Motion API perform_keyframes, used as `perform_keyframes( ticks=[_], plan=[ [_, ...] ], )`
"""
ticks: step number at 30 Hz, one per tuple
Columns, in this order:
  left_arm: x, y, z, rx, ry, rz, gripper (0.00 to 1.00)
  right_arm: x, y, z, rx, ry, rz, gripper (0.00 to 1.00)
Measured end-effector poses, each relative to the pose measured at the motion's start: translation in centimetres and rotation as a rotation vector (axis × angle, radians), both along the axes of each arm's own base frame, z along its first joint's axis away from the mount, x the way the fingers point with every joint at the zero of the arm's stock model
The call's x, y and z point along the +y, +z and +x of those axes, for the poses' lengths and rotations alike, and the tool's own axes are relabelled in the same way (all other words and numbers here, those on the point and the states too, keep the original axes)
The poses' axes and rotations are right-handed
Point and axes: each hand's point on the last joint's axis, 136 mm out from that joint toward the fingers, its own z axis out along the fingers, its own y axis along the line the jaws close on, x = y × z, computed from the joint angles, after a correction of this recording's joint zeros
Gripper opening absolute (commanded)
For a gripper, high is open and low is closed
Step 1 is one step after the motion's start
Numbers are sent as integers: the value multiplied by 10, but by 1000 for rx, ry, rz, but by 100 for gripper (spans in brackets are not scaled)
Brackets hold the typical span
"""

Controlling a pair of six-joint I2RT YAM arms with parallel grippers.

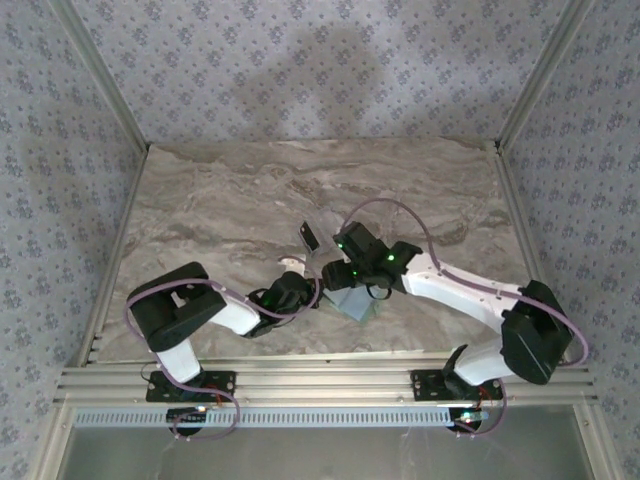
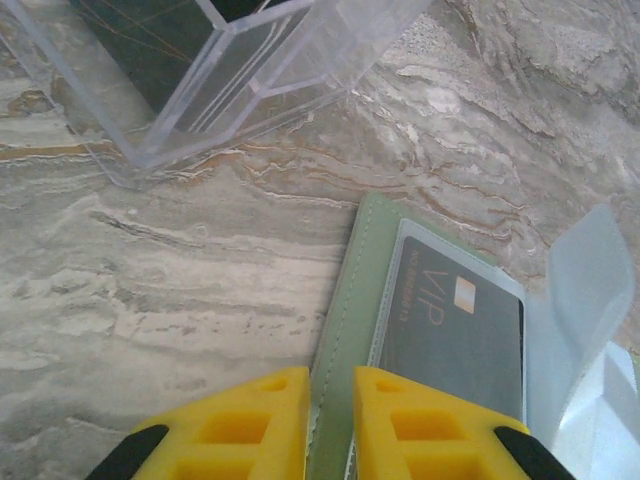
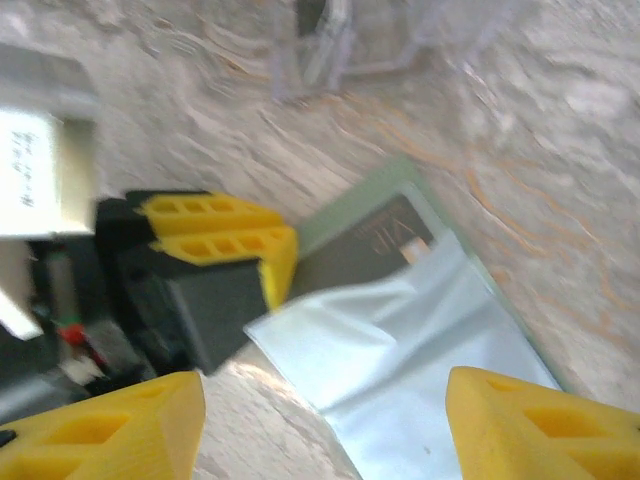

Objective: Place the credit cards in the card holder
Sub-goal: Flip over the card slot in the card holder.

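The card holder (image 2: 345, 300) lies open on the marble table, pale green. A dark credit card (image 2: 455, 330) marked VIP sits under its clear pocket. My left gripper (image 2: 332, 385) is shut on the holder's near edge, a yellow finger on either side of the stitched border. In the right wrist view, my right gripper (image 3: 322, 390) hangs open above the holder's translucent sleeve (image 3: 400, 350), nothing between its fingers. The card (image 3: 365, 250) and the left gripper's fingers (image 3: 220, 225) show there too. From above, both grippers meet over the holder (image 1: 358, 305) at the table's centre.
A clear plastic box (image 2: 250, 70) stands just beyond the holder, with something dark inside it (image 1: 308, 237). A loose translucent flap (image 2: 590, 290) stands up on the holder's right side. Bare marble table (image 1: 230, 200) stretches to the left and back, bounded by patterned walls.
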Motion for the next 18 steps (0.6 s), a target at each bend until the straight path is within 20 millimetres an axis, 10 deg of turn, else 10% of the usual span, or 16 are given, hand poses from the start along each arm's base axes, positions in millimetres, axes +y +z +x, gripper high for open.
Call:
perform_keyframes(
  ticks=[6,18],
  plan=[
    [-4,1,-1,5,-15,-10,19,-22,-34,-18,71,-44,-54,23],
    [-3,1,-3,10,-19,-15,18,-18,-84,-7,102,-95,-161,23]
  ],
)
